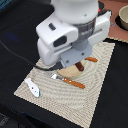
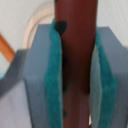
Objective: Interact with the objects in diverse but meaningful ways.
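My gripper (image 1: 76, 62) is shut on the brown sausage (image 1: 80, 67) and holds it level over the round tan plate (image 1: 69, 73). In the wrist view the sausage (image 2: 77, 45) lies between the teal pads (image 2: 54, 70) of the gripper (image 2: 77, 75), with the plate rim (image 2: 34, 22) behind it. A small white bottle-like piece (image 1: 32, 87) lies on the placemat's corner at the exterior view's left. A pale cup (image 1: 123, 19) stands at the top right. The tomato and the saucepan are out of view.
A woven beige placemat (image 1: 95, 95) covers a black table. An orange-handled knife (image 1: 74, 83) lies in front of the plate; an orange handle (image 1: 91, 59) shows beside the plate, and another in the wrist view (image 2: 5, 47). My arm hides the mat's far part.
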